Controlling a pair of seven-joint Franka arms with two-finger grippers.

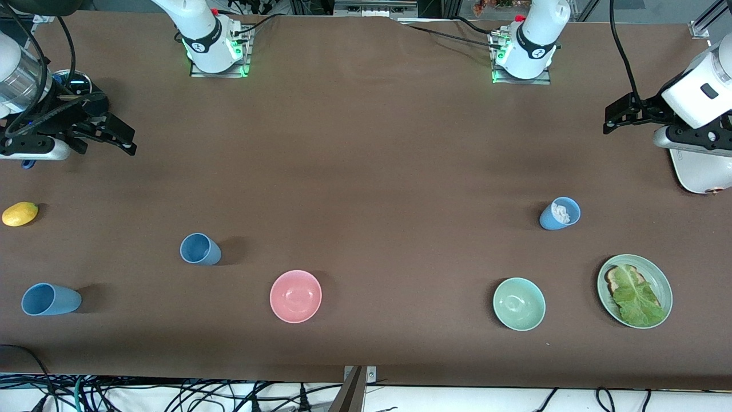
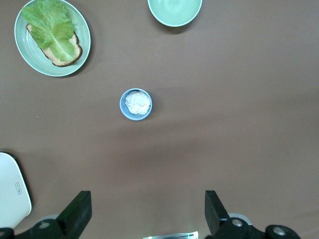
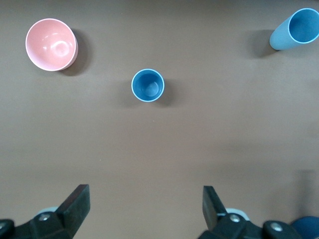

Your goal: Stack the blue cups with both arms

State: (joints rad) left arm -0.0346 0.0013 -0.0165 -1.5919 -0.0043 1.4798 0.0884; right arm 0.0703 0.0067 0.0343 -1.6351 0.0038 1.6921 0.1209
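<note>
a robotics lab: 2 bolted arm bases [image 1: 213, 48], loose cables [image 1: 171, 395].

No words, brand names or numbers can be read anywhere. Each arm's black band near its base carries a small round white emblem, one on the right arm [image 1: 200, 44] and one on the left arm [image 1: 536, 50], but neither emblem can be made out as letters. A white device [image 2: 12, 191] at the left arm's end of the surface shows a tiny grey mark, too small to read. The cups, bowls and plate carry no print.
</note>
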